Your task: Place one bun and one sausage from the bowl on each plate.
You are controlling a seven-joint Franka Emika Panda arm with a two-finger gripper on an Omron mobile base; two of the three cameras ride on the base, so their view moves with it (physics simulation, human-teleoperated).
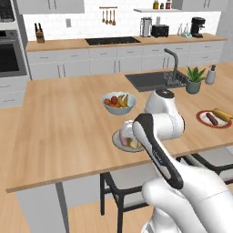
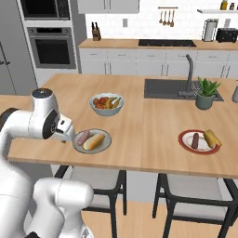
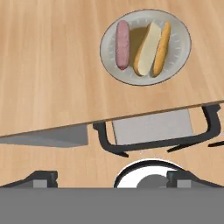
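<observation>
A grey plate near the counter's front edge holds a pink sausage and a split bun side by side. From the right base it is the grey plate with the sausage and bun. Farther right, a red plate carries a dark sausage and a bun. My gripper is open and empty, raised over the counter's front edge just short of the grey plate; its hand sits left of that plate. The bowl is out of the hand camera's view.
A pale bowl of fruit stands behind the grey plate. A sink with faucet and a potted plant lie at the back right. Dark chairs are tucked under the counter's front edge.
</observation>
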